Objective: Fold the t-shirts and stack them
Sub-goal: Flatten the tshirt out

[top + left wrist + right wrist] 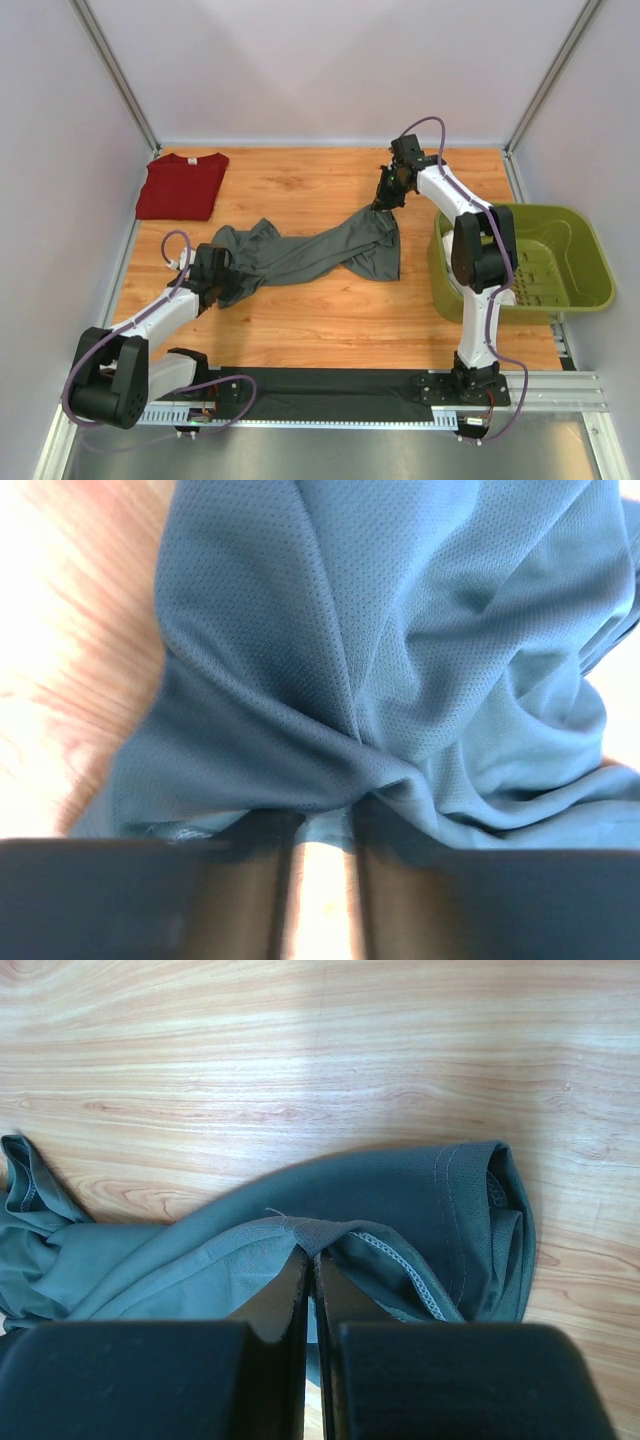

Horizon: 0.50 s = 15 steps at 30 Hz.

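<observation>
you seem to be spreading the grey shirt (320,255): right tool (310,1260) clenched on its hem, left tool (322,830) at the bunched end, grip unclear; next, draw it taut.

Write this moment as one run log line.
grey shirt: stretched out | right jaws: shut on its edge | left jaws: at other end | red shirt: folded

Grey tee (320,250), red tee (182,186), olive basket (590,285)

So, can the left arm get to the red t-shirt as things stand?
Probably yes: the red t-shirt lies on its side, only bare table between. But the left gripper is at the grey t-shirt.
</observation>
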{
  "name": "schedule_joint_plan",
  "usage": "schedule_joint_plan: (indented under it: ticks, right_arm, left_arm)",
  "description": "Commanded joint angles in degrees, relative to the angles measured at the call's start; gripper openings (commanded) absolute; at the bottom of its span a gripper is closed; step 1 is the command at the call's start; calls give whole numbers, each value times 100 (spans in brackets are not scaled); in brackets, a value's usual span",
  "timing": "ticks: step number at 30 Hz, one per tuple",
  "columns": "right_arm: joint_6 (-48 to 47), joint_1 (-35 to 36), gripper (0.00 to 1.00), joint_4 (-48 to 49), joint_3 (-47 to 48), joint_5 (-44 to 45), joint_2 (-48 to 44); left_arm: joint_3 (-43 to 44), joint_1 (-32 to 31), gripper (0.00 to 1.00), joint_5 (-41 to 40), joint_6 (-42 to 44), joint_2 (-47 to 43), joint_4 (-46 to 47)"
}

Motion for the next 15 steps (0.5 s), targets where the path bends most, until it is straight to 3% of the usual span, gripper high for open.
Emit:
schedule_joint_plan:
  ticks: [1, 4, 11, 15]
  right_arm:
    - [-81, -9, 0, -8, 190, 71, 34]
    - [-90, -9, 0, -43, 208, 88, 51]
    - [-143, -17, 0, -122, 269, 115, 78]
    - [-161, -17, 0, -166, 322, 176, 78]
  left_arm:
    - [-67, -32, 22, -278, 90, 1, 375]
    - [-33, -32, 0, -331, 55, 36, 305]
    - [503, -23, 0, -436, 300, -306, -573]
    - [1197, -23, 0, -445, 1177, -771, -1653]
